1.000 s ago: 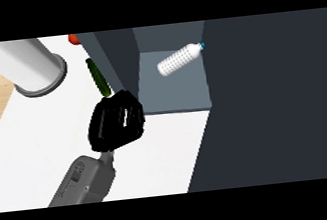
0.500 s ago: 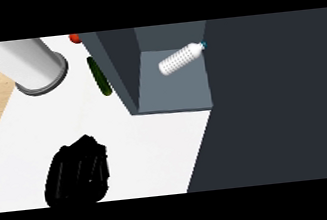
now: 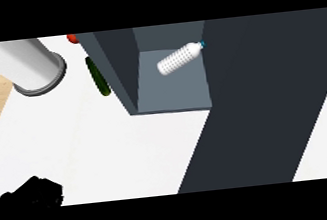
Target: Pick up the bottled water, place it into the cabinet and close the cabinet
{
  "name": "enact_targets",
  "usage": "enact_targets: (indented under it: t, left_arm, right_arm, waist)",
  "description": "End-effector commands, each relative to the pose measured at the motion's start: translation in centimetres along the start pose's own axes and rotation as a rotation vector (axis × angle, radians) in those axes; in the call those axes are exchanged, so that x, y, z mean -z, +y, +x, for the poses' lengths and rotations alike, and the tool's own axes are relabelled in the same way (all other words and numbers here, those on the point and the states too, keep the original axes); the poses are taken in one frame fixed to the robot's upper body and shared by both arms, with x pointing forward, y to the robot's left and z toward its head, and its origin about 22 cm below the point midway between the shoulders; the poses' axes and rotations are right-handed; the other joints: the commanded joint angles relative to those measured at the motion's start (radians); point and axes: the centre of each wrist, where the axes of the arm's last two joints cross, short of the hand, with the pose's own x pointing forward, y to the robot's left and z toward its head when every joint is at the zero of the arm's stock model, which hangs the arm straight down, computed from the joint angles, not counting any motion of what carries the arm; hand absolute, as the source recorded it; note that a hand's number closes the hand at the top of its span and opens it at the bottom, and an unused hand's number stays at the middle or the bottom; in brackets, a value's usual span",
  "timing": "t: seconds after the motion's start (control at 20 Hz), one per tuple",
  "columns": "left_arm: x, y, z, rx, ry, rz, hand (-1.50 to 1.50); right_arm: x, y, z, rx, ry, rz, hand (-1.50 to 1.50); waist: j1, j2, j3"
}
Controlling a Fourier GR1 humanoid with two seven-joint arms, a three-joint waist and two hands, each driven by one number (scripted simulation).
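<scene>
White bottled water (image 3: pixel 179 58) lies tilted inside cabinet (image 3: pixel 172 88), cap pointing upper right.

Only my left hand (image 3: pixel 28 195) shows, a black shape low in the head view's bottom-left corner, cut off by the lower edge (my fingers can't be made out there). My right hand is out of view.

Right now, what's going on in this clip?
The bottled water lies tilted inside the open cabinet, with no hand on it. One black hand shows at the lower left edge of the head view, low over the white counter; which hand it is cannot be told. The cabinet is not yet closed.
</scene>
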Motion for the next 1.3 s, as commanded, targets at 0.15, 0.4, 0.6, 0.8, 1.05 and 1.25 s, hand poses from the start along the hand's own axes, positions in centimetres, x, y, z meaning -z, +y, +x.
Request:
enact_targets:
  t: [0.15,0.4,0.6,0.8,1.05,1.25]
  left_arm:
    - [-2.4,2.0,2.3,-0.005,-0.018,0.039,1.5]
    - [-4.3,2.3,5.2,-0.005,-0.006,0.036,1.5]
    - [-5.5,5.5,5.1,0.021,-0.022,0.057,1.5]
    - [-5.8,4.7,6.9,0.023,-0.037,0.041,1.5]
    - [-5.9,5.6,6.7,0.02,-0.024,0.054,1.5]
    - [-6.2,6.5,8.4,0.032,-0.021,0.035,1.5]
  right_arm:
    - [5.5,3.0,1.8,0.065,-0.061,0.016,1.5]
    - [10.4,1.0,2.7,0.089,-0.03,-0.061,1.5]
    - [13.7,0.8,2.3,0.08,-0.01,-0.072,1.5]
    - [15.9,-2.5,0.1,0.071,0.001,-0.094,1.5]
    - [18.9,-4.6,-1.5,0.059,0.048,-0.102,1.5]
    - [20.9,-7.4,-4.4,0.052,0.108,-0.105,1.5]
  waist:
    - [-0.015,0.006,0.001]
    - [0.001,0.009,0.002]
    - [-0.005,0.009,0.002]
    - [-0.007,0.01,0.003]
    - [-0.013,0.01,0.003]
    - [-0.005,0.012,0.003]
